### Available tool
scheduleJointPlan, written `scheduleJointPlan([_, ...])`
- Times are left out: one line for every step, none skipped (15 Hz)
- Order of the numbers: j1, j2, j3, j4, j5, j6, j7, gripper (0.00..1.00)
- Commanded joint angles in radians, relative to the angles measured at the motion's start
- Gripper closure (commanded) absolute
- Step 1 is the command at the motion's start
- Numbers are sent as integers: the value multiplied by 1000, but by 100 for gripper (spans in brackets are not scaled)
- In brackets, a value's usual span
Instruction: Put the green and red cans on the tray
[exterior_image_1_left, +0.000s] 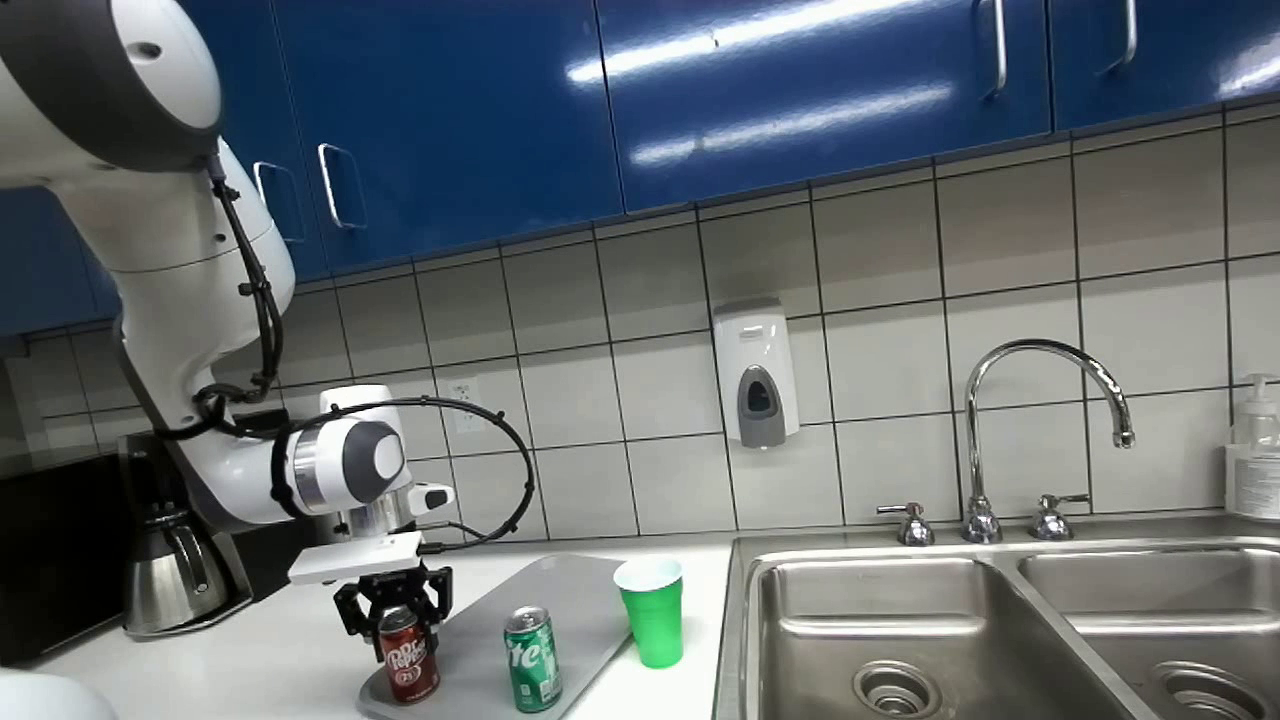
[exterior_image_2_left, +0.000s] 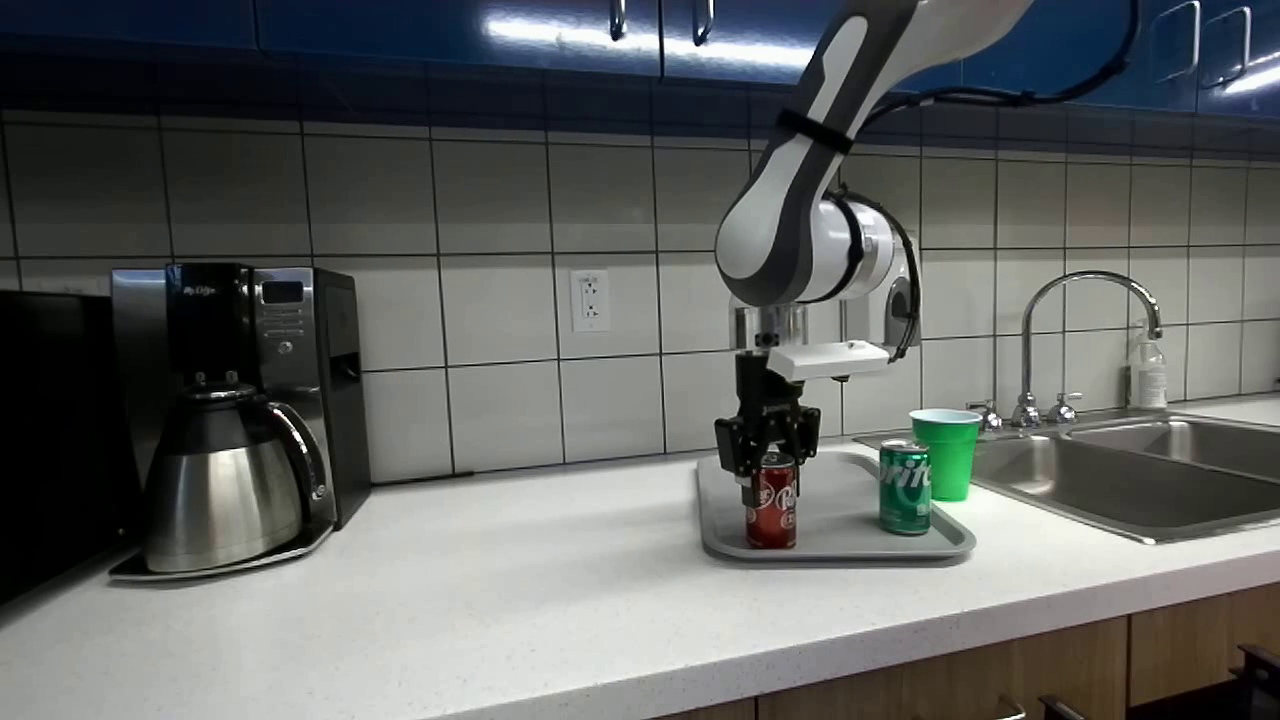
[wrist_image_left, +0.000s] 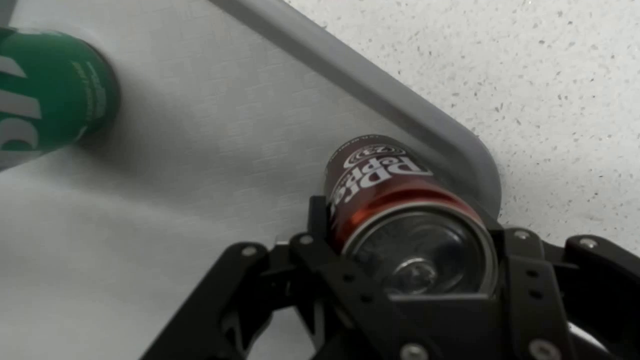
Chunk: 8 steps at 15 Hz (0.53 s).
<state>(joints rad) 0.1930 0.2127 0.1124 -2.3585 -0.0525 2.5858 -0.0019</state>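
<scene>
The red can (exterior_image_1_left: 408, 668) is upright at a corner of the grey tray (exterior_image_1_left: 575, 595); it shows in an exterior view (exterior_image_2_left: 773, 520) and the wrist view (wrist_image_left: 380, 175). My gripper (exterior_image_2_left: 772, 488) points down over it, fingers snug on both sides of its upper part, also in the wrist view (wrist_image_left: 406, 222). Its base is at the tray surface; I cannot tell whether it bears fully on it. The green can (exterior_image_2_left: 905, 490) stands upright on the tray, apart from the red can, and shows at the left of the wrist view (wrist_image_left: 55, 95).
A green cup (exterior_image_1_left: 653, 612) stands on the counter beside the tray, close to the green can. A steel sink (exterior_image_1_left: 870, 630) with a tall faucet (exterior_image_1_left: 975, 440) lies beyond the cup. A coffee maker (exterior_image_2_left: 335, 400) with a steel carafe (exterior_image_2_left: 228, 490) stands on the opposite side.
</scene>
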Motion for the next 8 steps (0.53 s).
scheduleJointPlan([-10, 14, -1, 39, -19, -36, 23, 62])
scheduleJointPlan([-9, 16, -2, 39, -21, -35, 24, 62])
scheduleJointPlan([-9, 16, -2, 40, -20, -36, 24, 62])
scheduleJointPlan([-10, 16, -3, 40, -20, -37, 23, 58])
scheduleJointPlan([-10, 14, -3, 40, -19, -39, 23, 12])
scheduleJointPlan([-9, 11, -4, 38, -21, -40, 26, 10])
scheduleJointPlan([-8, 8, -4, 38, -21, -40, 27, 5])
scheduleJointPlan([-7, 5, -6, 38, -25, -42, 31, 0])
